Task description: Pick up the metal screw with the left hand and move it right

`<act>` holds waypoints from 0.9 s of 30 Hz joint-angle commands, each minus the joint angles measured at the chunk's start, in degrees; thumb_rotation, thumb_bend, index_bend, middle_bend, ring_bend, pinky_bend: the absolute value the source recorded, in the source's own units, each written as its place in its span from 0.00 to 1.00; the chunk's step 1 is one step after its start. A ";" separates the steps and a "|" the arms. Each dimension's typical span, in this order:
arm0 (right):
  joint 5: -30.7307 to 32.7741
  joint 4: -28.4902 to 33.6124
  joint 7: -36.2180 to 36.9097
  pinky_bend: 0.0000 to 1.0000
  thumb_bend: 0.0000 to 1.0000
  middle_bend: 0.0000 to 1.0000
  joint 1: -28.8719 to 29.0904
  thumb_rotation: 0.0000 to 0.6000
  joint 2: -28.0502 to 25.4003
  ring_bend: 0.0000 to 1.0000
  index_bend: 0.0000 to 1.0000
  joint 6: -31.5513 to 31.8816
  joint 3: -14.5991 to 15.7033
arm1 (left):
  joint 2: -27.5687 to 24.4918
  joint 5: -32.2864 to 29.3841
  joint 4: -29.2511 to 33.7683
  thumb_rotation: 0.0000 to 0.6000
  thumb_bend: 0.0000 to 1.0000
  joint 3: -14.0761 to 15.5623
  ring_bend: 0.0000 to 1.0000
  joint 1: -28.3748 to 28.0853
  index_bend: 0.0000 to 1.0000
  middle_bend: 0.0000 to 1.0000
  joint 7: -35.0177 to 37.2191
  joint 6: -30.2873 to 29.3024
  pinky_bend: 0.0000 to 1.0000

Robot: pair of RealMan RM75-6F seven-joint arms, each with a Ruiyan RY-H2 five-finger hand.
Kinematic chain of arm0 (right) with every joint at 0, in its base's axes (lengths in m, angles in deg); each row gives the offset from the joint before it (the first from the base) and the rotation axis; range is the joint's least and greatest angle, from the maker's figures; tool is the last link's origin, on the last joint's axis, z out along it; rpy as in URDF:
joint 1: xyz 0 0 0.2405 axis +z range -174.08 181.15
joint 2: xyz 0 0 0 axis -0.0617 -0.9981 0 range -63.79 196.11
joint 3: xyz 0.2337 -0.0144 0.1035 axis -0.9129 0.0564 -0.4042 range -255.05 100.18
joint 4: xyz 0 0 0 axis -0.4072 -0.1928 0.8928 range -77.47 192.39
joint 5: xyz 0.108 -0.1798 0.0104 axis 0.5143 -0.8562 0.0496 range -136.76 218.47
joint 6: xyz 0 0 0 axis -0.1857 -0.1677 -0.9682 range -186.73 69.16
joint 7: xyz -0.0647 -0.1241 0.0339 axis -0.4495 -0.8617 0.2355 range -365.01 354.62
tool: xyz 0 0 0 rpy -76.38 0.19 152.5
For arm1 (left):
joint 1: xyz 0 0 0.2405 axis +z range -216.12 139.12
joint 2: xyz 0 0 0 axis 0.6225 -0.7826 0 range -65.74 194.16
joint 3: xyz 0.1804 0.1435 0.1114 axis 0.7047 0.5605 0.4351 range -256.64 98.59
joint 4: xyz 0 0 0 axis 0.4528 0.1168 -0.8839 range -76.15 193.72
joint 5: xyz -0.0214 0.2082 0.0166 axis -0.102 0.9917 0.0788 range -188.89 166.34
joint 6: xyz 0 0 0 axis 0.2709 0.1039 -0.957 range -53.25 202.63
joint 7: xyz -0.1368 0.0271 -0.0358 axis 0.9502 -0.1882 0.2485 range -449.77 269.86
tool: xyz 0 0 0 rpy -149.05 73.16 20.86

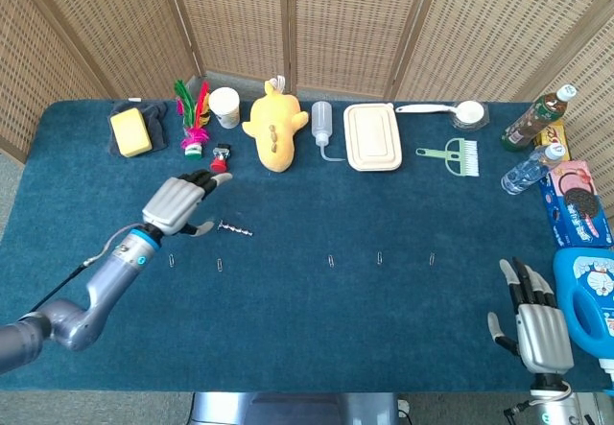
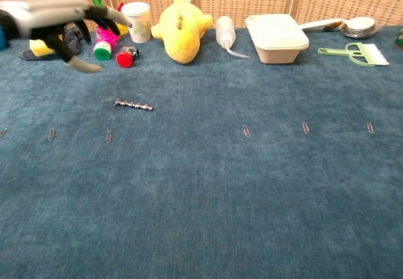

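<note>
The metal screw [image 1: 234,228] lies flat on the blue cloth, also seen in the chest view [image 2: 133,105]. My left hand [image 1: 179,203] hovers just left of it with fingers spread and nothing in them; in the chest view the left hand [image 2: 60,19] is up and to the left of the screw, blurred. My right hand [image 1: 536,322] hangs open above the table's near right corner, beside a blue jug [image 1: 589,293].
Several paper clips [image 2: 246,131] lie in a row across the cloth. Along the back stand a yellow plush [image 1: 273,128], a cup [image 1: 224,106], a squeeze bottle [image 1: 322,124], a lidded box [image 1: 372,136], a red-capped item [image 1: 220,160] and a sponge [image 1: 130,131]. Bottles and snack boxes [image 1: 576,200] line the right edge.
</note>
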 commanded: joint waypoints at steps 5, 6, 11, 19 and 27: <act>0.18 0.75 -0.29 0.13 0.44 0.05 1.74 1.00 -1.24 0.04 0.00 -1.49 -1.18 | -10.92 1.02 10.99 1.00 0.43 3.13 0.13 8.75 0.11 0.18 -0.37 -9.17 0.19; 0.48 1.09 -0.55 0.12 0.44 0.04 2.11 1.00 -1.53 0.03 0.00 -2.12 -1.32 | -12.57 1.85 12.47 1.00 0.43 3.95 0.13 9.91 0.11 0.18 -0.94 -10.35 0.18; 0.54 2.33 -2.07 0.12 0.44 0.02 4.00 1.00 -2.19 0.01 0.00 -4.01 -1.99 | -20.01 5.22 20.03 1.00 0.43 7.76 0.12 17.82 0.11 0.18 -2.07 -19.37 0.16; -0.98 3.20 -2.95 0.12 0.44 0.01 5.72 1.00 -2.34 0.00 0.00 -4.76 -2.01 | -22.60 9.15 21.44 1.00 0.43 13.96 0.12 31.94 0.12 0.18 0.22 -33.61 0.16; -1.82 5.26 -5.53 0.10 0.44 0.01 5.88 1.00 -3.34 0.00 0.00 -3.78 -1.69 | -20.68 9.83 17.92 1.00 0.43 16.25 0.12 40.04 0.12 0.18 2.49 -39.37 0.15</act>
